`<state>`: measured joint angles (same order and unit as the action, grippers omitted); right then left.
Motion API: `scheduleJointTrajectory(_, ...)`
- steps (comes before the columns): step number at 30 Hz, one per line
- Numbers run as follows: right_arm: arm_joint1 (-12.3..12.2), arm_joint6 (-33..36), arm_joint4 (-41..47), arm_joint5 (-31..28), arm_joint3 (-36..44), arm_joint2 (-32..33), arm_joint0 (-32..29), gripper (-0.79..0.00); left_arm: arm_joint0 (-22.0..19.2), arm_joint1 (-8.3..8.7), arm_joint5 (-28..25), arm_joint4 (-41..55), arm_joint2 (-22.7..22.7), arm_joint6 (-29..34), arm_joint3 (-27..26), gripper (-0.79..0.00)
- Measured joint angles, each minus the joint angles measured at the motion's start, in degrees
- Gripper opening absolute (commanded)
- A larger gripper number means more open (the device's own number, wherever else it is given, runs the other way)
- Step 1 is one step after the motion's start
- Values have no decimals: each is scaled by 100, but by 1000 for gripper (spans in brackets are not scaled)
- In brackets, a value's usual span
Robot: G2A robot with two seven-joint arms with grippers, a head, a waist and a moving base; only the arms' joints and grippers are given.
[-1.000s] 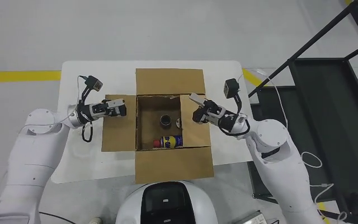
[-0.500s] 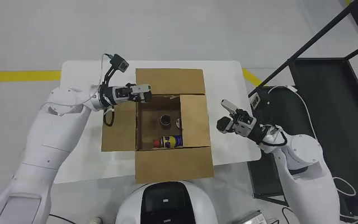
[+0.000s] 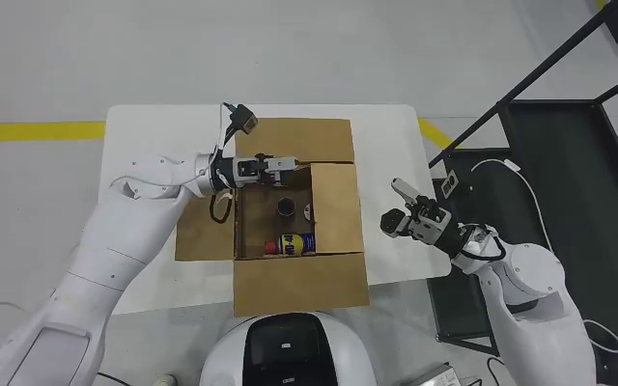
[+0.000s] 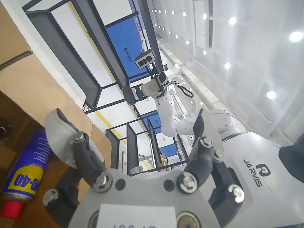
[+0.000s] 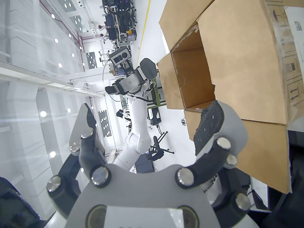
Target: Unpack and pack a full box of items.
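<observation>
1. From above, we see the cardboard box (image 3: 294, 140) standing open on the white desk (image 3: 145, 145) with its flaps folded out, except the right one, which lies over part of the opening. A blue-and-yellow spray can (image 3: 292, 243) lies on its side on the box floor by the near wall. A dark round object (image 3: 287, 206) sits near the middle of the floor.
2. The left wrist view brings the spray can (image 4: 23, 169) close, so we can make out its red cap. The right wrist view gives us an outer face of the cardboard box (image 5: 237, 48) and a bare inner corner.
3. The left arm stretches in from the left across the left flap. The left gripper (image 3: 278, 164) hangs over the far left corner of the opening. Its jaws (image 4: 129, 119) stand apart with nothing between them.
4. The right arm is bent at the desk's right edge. The right gripper (image 3: 394, 206) is just beside the right flap and clear of it, and its jaws (image 5: 149, 112) are likewise apart and empty.
5. The can carries large lettering on its yellow band and fine print on the blue. The box face bears handling pictograms and a white label, which are too small for us to read.
</observation>
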<state>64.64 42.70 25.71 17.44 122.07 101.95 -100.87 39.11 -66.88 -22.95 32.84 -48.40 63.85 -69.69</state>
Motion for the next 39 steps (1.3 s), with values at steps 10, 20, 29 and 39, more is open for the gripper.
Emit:
scheduleJointTrajectory(10, 0, 0, 0, 0, 0, 0, 0, 0, 25, -20, 77, -64, 43, -114, -111, 0)
scheduleJointTrajectory(20, -19, 26, 205, 142, 1, 99, -225, 0, -57, -375, -188, -433, 745, -646, 277, 0)
scheduleJointTrajectory(29, -53, 447, 551, 307, -1, 165, -459, 0, -142, -687, -528, -1290, 1317, -1105, 1106, 0)
scheduleJointTrajectory(39, -68, 392, 607, 348, -85, -317, -284, 0, -250, -1092, -744, -1139, 1579, -1556, 1837, 0)
